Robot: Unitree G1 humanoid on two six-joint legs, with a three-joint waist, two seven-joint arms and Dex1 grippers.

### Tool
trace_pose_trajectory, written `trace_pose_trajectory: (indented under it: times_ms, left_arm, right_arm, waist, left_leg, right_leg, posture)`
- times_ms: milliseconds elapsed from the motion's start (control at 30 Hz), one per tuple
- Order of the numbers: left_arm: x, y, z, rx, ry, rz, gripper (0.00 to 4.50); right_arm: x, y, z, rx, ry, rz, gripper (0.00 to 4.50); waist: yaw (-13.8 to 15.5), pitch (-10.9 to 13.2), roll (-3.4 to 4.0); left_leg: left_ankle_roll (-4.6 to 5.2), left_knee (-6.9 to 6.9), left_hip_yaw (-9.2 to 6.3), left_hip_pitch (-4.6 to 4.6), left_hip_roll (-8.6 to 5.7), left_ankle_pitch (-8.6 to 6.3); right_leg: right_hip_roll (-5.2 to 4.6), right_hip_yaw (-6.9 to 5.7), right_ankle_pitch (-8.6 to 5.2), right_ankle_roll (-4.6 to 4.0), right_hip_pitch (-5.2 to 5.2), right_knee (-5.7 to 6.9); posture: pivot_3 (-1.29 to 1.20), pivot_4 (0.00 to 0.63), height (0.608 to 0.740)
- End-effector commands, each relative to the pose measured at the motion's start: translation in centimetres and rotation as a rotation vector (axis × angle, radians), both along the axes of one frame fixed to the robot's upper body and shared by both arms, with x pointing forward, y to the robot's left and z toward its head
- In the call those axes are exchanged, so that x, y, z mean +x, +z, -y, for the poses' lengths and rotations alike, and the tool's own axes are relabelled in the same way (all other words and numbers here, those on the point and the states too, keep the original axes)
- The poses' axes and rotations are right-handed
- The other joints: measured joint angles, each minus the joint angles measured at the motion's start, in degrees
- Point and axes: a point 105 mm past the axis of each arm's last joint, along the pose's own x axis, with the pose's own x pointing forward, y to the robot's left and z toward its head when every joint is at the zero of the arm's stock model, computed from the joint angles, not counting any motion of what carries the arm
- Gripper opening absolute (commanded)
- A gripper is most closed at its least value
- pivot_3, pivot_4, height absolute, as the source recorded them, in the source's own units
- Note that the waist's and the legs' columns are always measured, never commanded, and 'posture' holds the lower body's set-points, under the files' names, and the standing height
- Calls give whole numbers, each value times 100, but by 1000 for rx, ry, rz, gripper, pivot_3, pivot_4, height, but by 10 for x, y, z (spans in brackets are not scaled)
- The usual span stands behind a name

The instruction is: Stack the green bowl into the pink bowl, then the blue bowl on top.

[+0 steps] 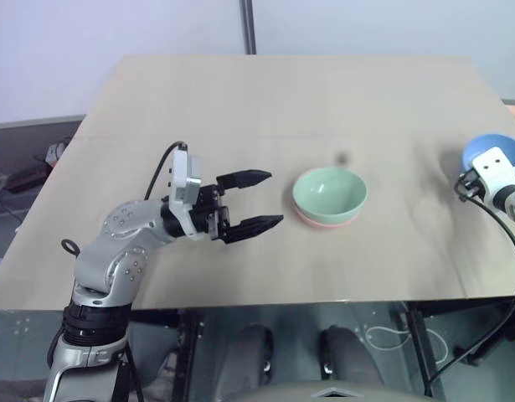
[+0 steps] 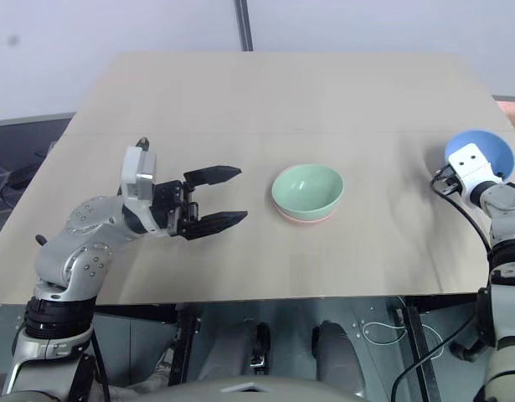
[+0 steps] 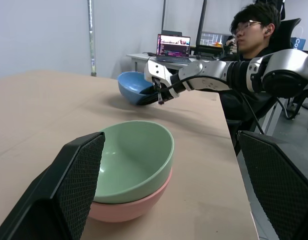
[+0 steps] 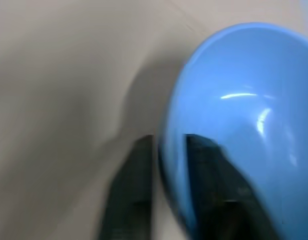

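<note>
Left eye view: green bowl point(image 1: 329, 192) sits nested in the pink bowl point(image 1: 327, 221), centre right of frame, on the table point(image 1: 240, 109). Left gripper point(image 1: 261, 200) at centre left, its 2 fingers spread wide apart, empty, well short of the stack. Blue bowl point(image 1: 494, 155) at far right edge, with the right gripper's wrist housing over its near side.

Right eye view: same layout; blue bowl at right edge, stack at centre.

Left wrist view: stack close in the lower middle, pink rim showing under green. Upper middle: right gripper point(image 3: 159, 95) on the blue bowl's rim. A person sits beyond the table at upper right.

Right wrist view: 2 dark fingers point(image 4: 136, 185) closing on the blue bowl's wall, 1 outside, 1 inside.

Judgement: step 1 looks done; step 2, the blue bowl, is just being grasped. Next calls for lifting it clear, carrying it over the stack, lowering level, releasing.
</note>
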Motion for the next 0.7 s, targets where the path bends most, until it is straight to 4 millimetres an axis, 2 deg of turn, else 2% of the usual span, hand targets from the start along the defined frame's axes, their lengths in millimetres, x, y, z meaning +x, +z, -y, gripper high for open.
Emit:
trace_pose_trajectory:
  times_ms: [33, 133, 200, 267, 367, 433, 500, 567, 700]
  left_arm:
    - [-2, 6, 1, -10, -9, 24, 4500]
    - [0, 5, 1, -15, -7, 6, 4500]
    - [3, 5, -1, -21, 14, 7, 4500]
    - [5, 4, -2, -22, 28, 3, 4500]
    - [9, 0, -4, -15, 56, 1, 4500]
    - [11, -2, -5, -10, 75, 2, 4500]
    - [12, -2, -6, -14, 82, 1, 4500]
    - [12, -2, -7, -16, 88, 1, 4500]
    - [12, -3, -8, -14, 96, -3, 4500]
  right_arm:
    - [2, 29, 2, -60, 38, 77, 522]
    - [1, 51, -8, -97, 114, 155, 522]
    - [-3, 69, -33, -66, 229, 221, 522]
    - [-14, 85, -71, -3, 375, 270, 522]
    - [-47, 97, -141, 116, 606, 274, 522]
    - [-69, 97, -183, 165, 724, 246, 522]
    - [-85, 92, -216, 199, 800, 216, 522]
    - [-95, 84, -237, 204, 849, 174, 522]
    - [-103, 63, -261, 177, 923, 92, 522]
  waist:
    - [2, 0, 0]
    - [4, 2, 3]
    - [7, 4, 6]
    - [6, 4, 6]
    - [0, 3, 7]
    - [20, 3, 7]
    - [29, 2, 6]
    - [31, 2, 5]
    - [67, 3, 1]
  left_leg:
    - [0, 0, 0, 0, 0, 0]
    - [0, 0, 1, -1, 0, 0]
    - [0, 0, 0, -2, 0, 0]
    - [0, -1, -3, -2, 1, 0]
    - [20, -5, -8, -7, 9, -13]
    - [23, -5, -11, -6, 11, -15]
    - [24, -5, -16, -7, 9, -16]
    - [25, -4, -19, -6, 6, -16]
    - [25, -2, -33, -6, -12, -16]
  right_leg:
    - [0, 0, 0, 0, 0, 0]
    - [-2, 0, 0, 0, 0, -1]
    - [-3, -1, 0, 0, -2, 0]
    - [-3, -3, 0, 0, -3, 0]
    - [-4, -5, 0, 0, -7, 1]
    - [-17, -8, 0, 0, -7, 2]
    - [-23, -14, 0, 0, -6, 1]
    - [-33, -19, 0, 0, -3, 0]
    - [-51, -38, 0, 0, 6, -7]
  posture:
    - [0, 150, 740]
    - [0, 150, 740]
    - [0, 150, 740]
    - [0, 150, 740]
    - [0, 150, 740]
    - [0, 150, 740]
    - [0, 150, 740]
    - [0, 150, 740]
    - [0, 150, 740]
